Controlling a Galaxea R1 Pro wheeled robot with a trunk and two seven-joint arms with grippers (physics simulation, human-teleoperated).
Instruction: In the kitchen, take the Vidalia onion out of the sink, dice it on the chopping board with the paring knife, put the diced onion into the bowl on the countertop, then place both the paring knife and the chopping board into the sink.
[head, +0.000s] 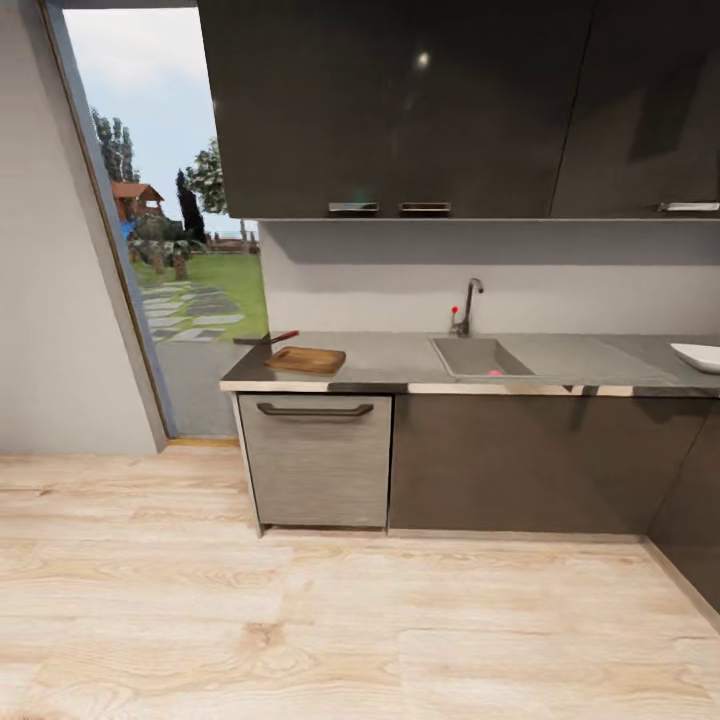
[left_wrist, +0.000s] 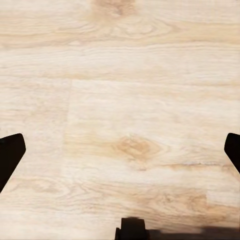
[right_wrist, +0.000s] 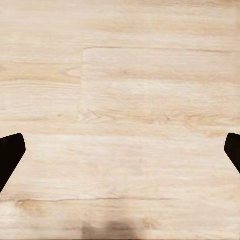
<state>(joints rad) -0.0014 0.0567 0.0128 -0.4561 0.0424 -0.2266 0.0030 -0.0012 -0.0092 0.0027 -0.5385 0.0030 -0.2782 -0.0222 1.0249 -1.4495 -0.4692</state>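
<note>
Across the room, the grey countertop (head: 400, 358) runs over dark cabinets. The brown chopping board (head: 306, 359) lies near its left end, with the red-handled paring knife (head: 267, 339) just behind it. The sink (head: 478, 357) sits in the middle under a chrome tap (head: 467, 306), and a pinkish bit of the Vidalia onion (head: 494, 373) shows at its front wall. The white bowl (head: 699, 357) stands at the far right. My left gripper (left_wrist: 120, 152) and right gripper (right_wrist: 120, 152) both hang open over the wooden floor, holding nothing.
Pale wood flooring (head: 330, 620) stretches between me and the cabinets. A tall window or doorway (head: 165, 230) to a garden stands at the left. Dark wall cupboards (head: 450, 105) hang above the worktop. A light grey unit with a bar handle (head: 315, 409) sits under the board.
</note>
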